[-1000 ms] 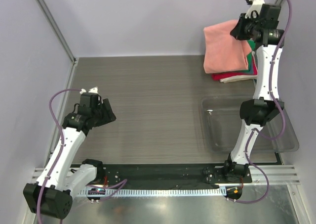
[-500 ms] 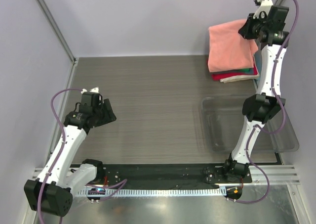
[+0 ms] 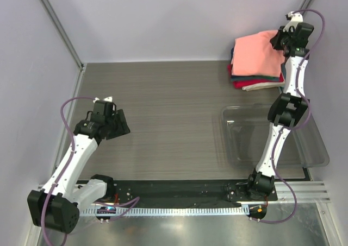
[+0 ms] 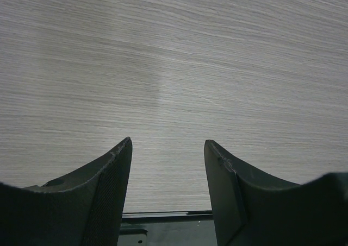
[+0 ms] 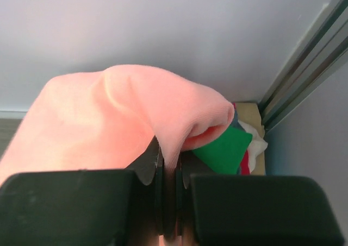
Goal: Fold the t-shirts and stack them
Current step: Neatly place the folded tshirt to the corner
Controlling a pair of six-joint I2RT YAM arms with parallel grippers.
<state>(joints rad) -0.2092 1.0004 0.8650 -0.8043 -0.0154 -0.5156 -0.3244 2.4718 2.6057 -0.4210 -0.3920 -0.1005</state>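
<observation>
A folded salmon-pink t-shirt [image 3: 255, 54] hangs over the stack of folded t-shirts [image 3: 255, 83] in the far right corner; navy, red and cream edges show beneath it. My right gripper [image 3: 280, 41] is shut on the pink shirt's right edge. In the right wrist view the pink cloth [image 5: 109, 115] is pinched between the jaws of the right gripper [image 5: 169, 164], with a green t-shirt [image 5: 225, 151] and red and cream ones behind. My left gripper [image 3: 122, 125] hovers over bare table at the left, open, nothing between its fingers [image 4: 111, 186].
A clear plastic tray [image 3: 239, 143] lies at the right, near the right arm's lower links. Walls close in behind and to the right of the stack. A metal post [image 5: 304, 56] runs up the corner. The black base rail [image 3: 174, 190] spans the near edge.
My right gripper has carried the pink t-shirt rightward and down, so it now hangs more squarely over the stack. The left arm shifted only slightly.
</observation>
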